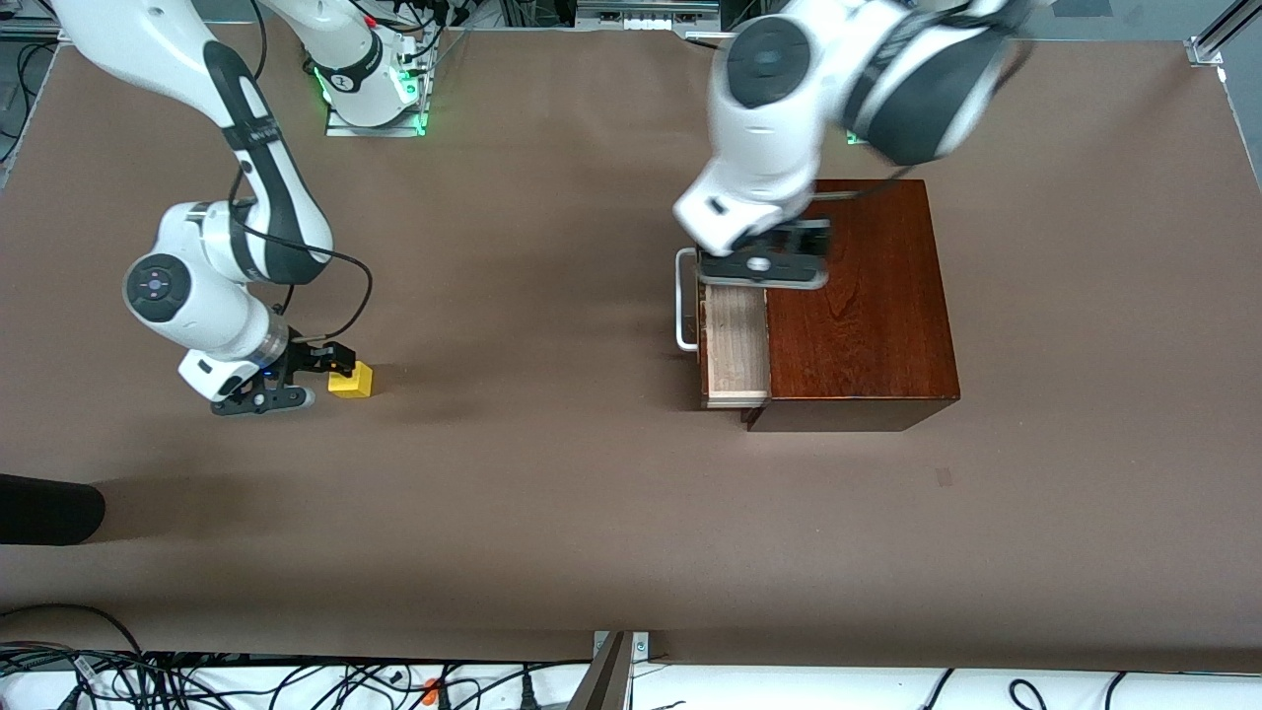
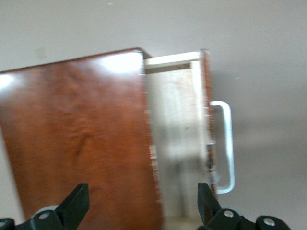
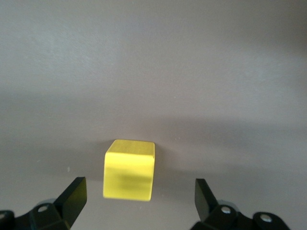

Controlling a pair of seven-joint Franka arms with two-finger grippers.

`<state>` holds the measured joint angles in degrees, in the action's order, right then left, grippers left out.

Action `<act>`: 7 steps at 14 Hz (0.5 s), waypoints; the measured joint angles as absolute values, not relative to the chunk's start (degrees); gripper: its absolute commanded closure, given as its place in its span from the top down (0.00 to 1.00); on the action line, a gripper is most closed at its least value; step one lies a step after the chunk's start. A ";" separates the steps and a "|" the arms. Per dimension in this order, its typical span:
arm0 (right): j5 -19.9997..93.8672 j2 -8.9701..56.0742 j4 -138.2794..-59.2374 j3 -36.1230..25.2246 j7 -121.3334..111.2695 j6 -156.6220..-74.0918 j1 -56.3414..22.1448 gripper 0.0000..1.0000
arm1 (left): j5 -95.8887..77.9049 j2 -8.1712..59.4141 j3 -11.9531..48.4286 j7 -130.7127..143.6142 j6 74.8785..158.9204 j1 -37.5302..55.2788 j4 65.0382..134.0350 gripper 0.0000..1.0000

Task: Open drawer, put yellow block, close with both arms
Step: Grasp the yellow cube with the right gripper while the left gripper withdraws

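The yellow block (image 1: 351,380) rests on the brown table at the right arm's end. My right gripper (image 1: 330,363) is low beside it and open. In the right wrist view the block (image 3: 129,170) lies just ahead of the gap of the right gripper (image 3: 139,196), touching neither finger. The drawer (image 1: 737,345) stands partly pulled out of the dark wooden box (image 1: 858,306), its white handle (image 1: 685,301) free. My left gripper (image 1: 764,264) hangs open over the drawer and the box's front edge. In the left wrist view the left gripper (image 2: 142,203) holds nothing over the drawer's tray (image 2: 177,143).
A dark object (image 1: 44,508) pokes in at the table edge by the right arm's end, nearer the front camera than the block. Cables (image 1: 197,680) run along the table's near edge. Bare brown table (image 1: 532,394) lies between the block and the box.
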<state>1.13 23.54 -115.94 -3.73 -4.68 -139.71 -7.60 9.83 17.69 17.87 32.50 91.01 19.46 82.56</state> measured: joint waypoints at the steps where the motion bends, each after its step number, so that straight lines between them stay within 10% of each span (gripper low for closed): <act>1: 1.16 24.29 -116.44 -3.70 -4.67 -141.30 -7.60 1.00 | 9.09 16.74 17.82 30.48 88.86 17.09 81.80 1.00; 7: 2.13 27.20 -117.12 -3.36 -4.59 -146.22 -7.61 0.99 | 3.11 12.71 17.51 15.54 83.84 1.40 80.64 1.00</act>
